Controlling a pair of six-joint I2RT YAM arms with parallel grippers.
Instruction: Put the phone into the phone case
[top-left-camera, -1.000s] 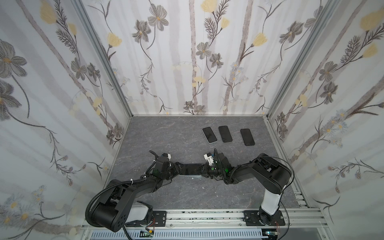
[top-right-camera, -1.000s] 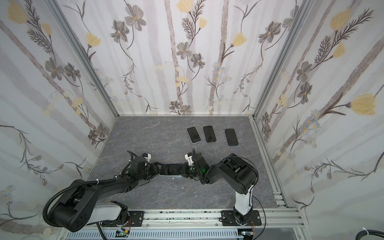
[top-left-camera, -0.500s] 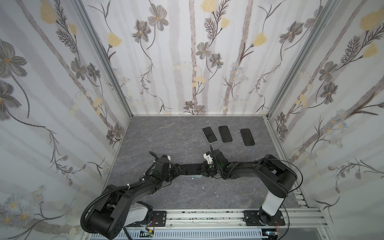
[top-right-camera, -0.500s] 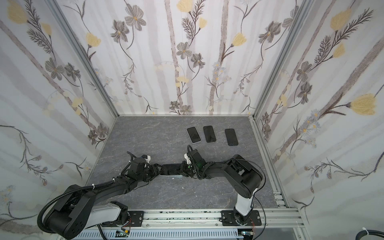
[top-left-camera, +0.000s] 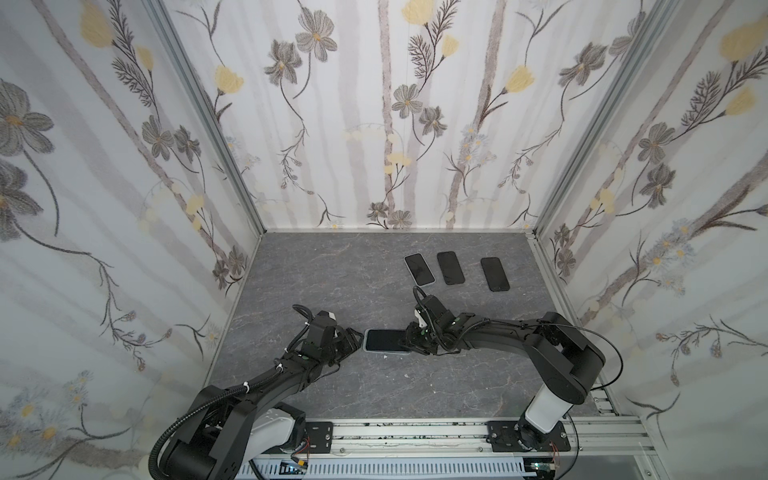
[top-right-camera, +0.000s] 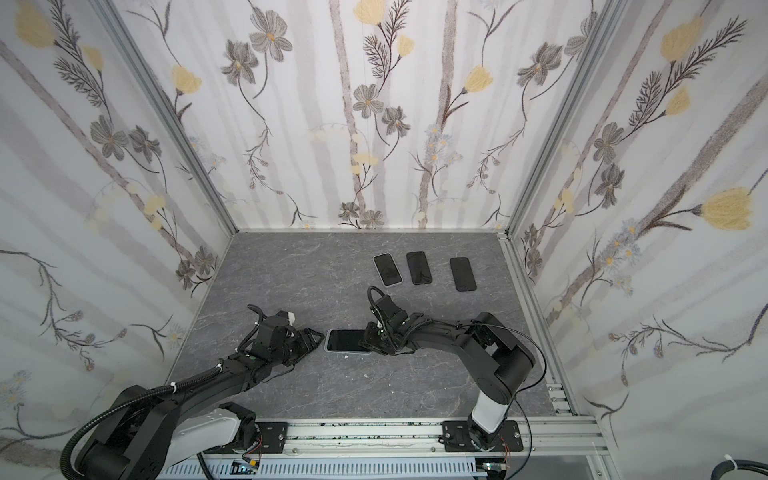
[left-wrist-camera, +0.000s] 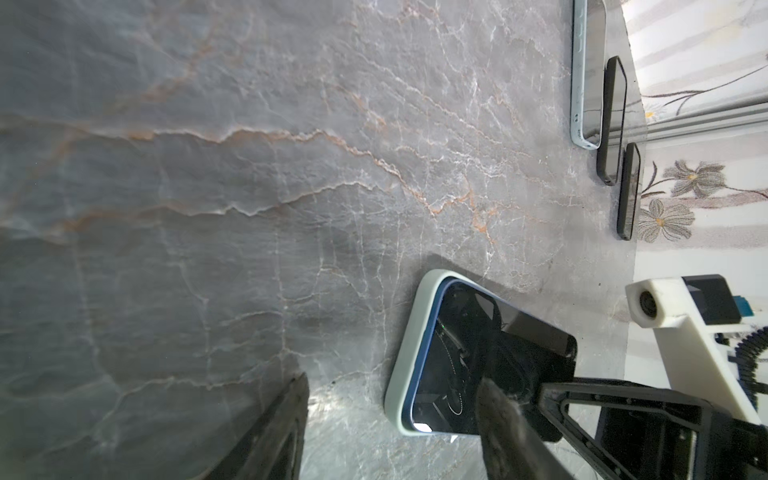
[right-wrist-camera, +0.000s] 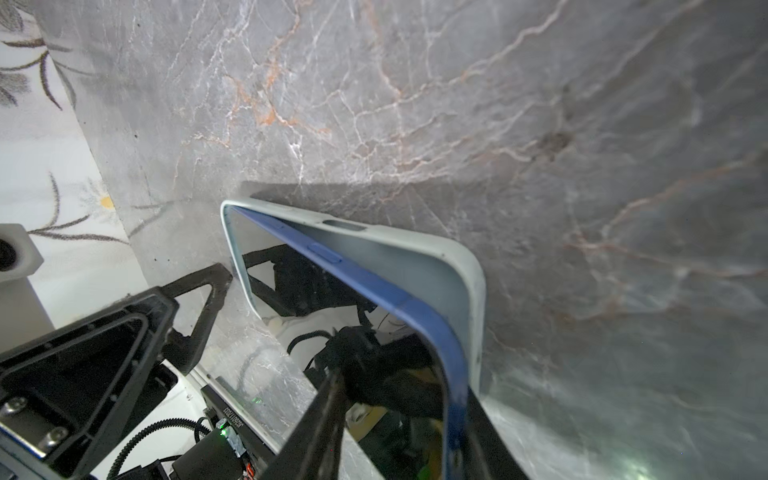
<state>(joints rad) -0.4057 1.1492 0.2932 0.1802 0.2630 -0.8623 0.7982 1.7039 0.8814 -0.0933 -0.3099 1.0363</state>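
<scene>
My left pincer (top-left-camera: 355, 338): open, empty, tips just beside the case's end.
My right pincer (top-left-camera: 409, 343): jaws parted, astride the phone's raised corner.
Phone (top-left-camera: 386, 340): screen up, far end seated in the case, the end by my right pincer tilted out.
Phone case (left-wrist-camera: 409, 353): pale, flat on the surface (top-left-camera: 332, 270), between my pincers.

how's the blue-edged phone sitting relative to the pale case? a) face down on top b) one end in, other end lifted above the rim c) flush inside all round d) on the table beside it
b: in the right wrist view the phone has its blue edge climbing out of the pale case at one end, while its other end sits inside the rim.
</scene>
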